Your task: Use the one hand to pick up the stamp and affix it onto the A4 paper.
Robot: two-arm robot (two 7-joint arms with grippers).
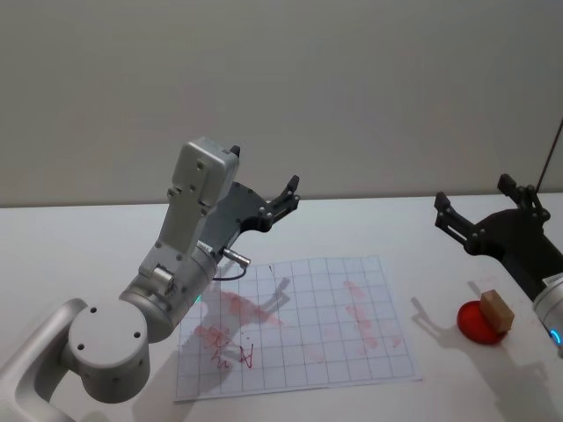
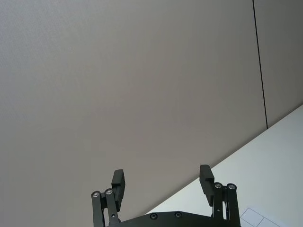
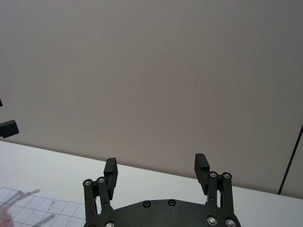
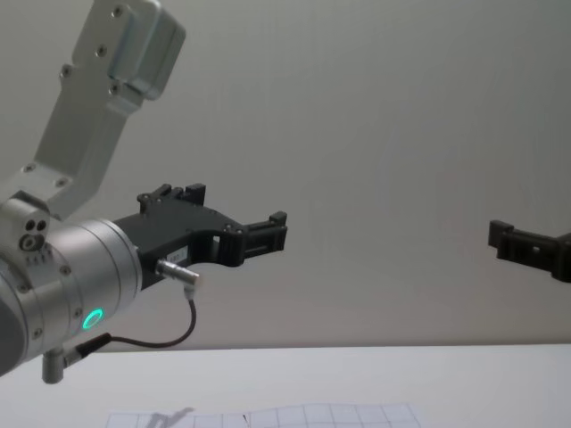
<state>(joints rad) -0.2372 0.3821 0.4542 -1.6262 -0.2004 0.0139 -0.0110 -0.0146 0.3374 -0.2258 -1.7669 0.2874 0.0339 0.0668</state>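
Small reddish-brown wooden stamp (image 1: 495, 309) tilted on a round red pad (image 1: 475, 326), on the table (image 1: 440, 255) right of the gridded, red-smeared paper (image 1: 308, 343). Right hand (image 1: 479, 200) raised nearby, wide open, empty. Left hand (image 1: 280, 204) raised over paper, open.

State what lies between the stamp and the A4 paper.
Head view: bare table from the A4 paper to the red pad under the stamp.

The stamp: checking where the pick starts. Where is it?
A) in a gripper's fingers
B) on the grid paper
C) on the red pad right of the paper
C: the stamp sits on the red pad beside the A4 paper; the right gripper and left gripper are open, raised.
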